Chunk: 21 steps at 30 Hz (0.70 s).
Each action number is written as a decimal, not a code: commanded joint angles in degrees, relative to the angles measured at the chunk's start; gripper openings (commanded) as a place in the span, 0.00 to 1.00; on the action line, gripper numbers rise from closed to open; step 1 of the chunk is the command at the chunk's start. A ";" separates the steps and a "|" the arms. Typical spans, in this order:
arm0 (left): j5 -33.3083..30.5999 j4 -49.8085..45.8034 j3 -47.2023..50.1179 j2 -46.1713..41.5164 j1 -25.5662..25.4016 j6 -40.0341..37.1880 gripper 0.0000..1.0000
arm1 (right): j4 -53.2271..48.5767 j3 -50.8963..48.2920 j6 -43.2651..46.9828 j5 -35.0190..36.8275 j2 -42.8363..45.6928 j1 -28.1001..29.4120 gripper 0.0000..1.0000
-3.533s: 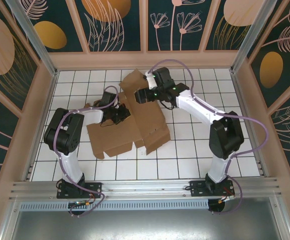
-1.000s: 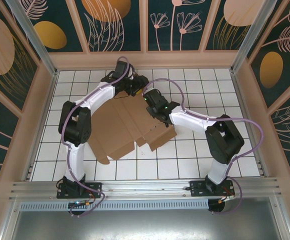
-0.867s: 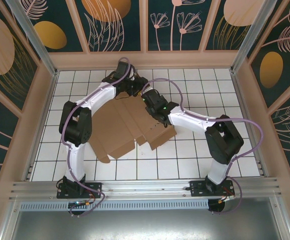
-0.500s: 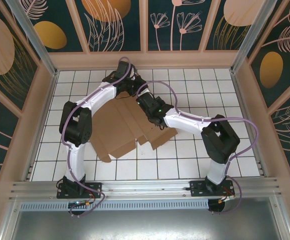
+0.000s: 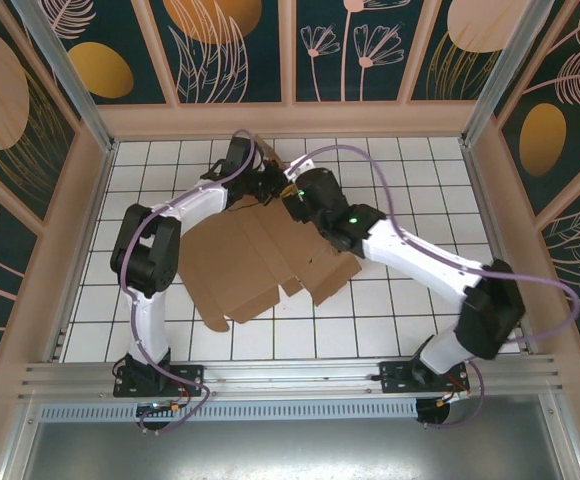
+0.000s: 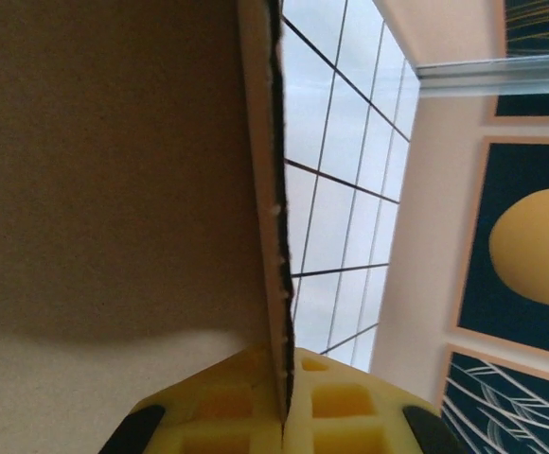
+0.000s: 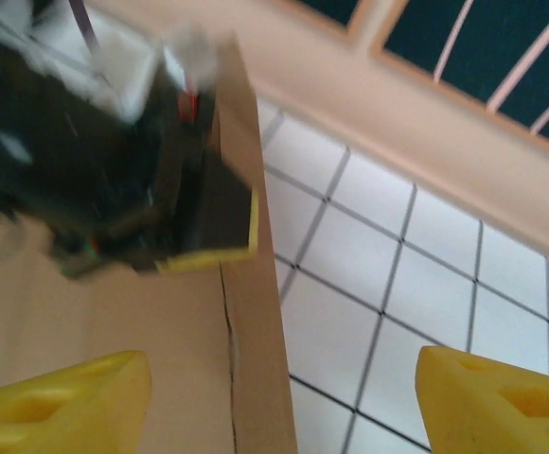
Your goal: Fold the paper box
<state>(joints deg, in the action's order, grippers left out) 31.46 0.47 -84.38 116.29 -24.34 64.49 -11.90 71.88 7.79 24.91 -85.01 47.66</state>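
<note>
On the white tiled table (image 5: pixel 390 310): paper box (image 5: pixel 260 255) lies mostly flat mid-table, with free tiles at the near and right sides.
At its raised far flap, left gripper (image 6: pixel 284 397) pinches the edge; right gripper (image 7: pixel 279 392) stands wide on both sides of this flap, not touching. Beige wall (image 5: pixel 300 118) is near behind.

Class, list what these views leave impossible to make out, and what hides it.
Top view: far flap of the paper box, under the right wrist.
Left wrist view: the box beyond the edge pinched by the left end effector, cut by the frame.
Right wrist view: left wrist, motion-blurred; fingers of the open right end effector, cut by the edge.
</note>
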 commanded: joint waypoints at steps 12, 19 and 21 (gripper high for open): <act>-6.35 41.07 16.39 -6.68 4.24 24.29 0.00 | 5.65 -8.91 -12.05 -23.76 5.85 -0.09 0.48; -16.11 40.31 21.35 -10.56 4.32 22.19 0.00 | -1.90 -7.89 -17.05 -23.54 -3.62 4.86 0.22; -19.00 40.31 23.28 -11.77 4.30 21.91 0.00 | -2.81 -6.62 -19.20 -22.89 -7.70 6.73 0.10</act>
<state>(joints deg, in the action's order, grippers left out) 18.92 37.17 -63.26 107.63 -20.18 85.49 -11.05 63.33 -7.33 2.39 -88.40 51.88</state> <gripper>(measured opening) 0.051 0.158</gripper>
